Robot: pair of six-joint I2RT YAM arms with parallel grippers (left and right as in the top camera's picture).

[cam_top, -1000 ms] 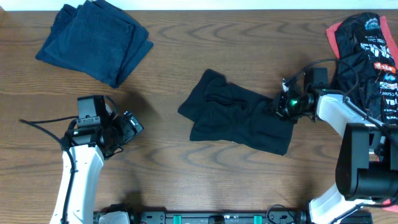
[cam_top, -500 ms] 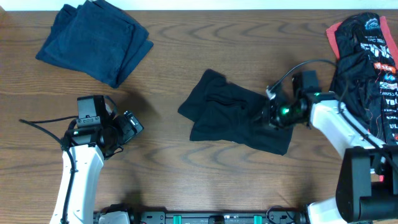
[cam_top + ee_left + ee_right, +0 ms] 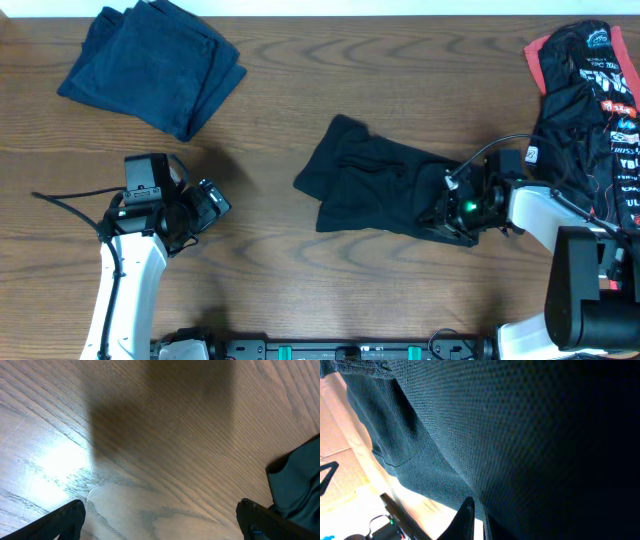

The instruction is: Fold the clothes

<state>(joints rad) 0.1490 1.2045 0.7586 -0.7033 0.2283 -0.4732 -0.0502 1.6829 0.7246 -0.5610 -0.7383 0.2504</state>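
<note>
- Overhead view: a black garment (image 3: 385,185) lies crumpled on the wooden table (image 3: 270,280), right of the frame's centre
- The right gripper (image 3: 455,210) sits at the garment's lower right edge, touching the cloth, which is bunched around it
- The left gripper (image 3: 205,205) is in the left half of the frame, over bare wood and well apart from the garment
- A folded blue cloth (image 3: 150,65) lies in the upper left corner; a heap of black and red clothing (image 3: 590,90) fills the upper right corner
- Left wrist view: the two fingertips (image 3: 65,520) show in the lower corners, spread wide with only wood grain between them, so this tool is released
- A dark cloth edge (image 3: 300,485) shows at the right border; which item it belongs to cannot be told
- Right wrist view: dark knit fabric fills nearly the whole frame, close against the lens
- One dark finger (image 3: 466,519) shows at the bottom centre with the fabric drawn to it; this tool is shut and pressing on the black garment
</note>
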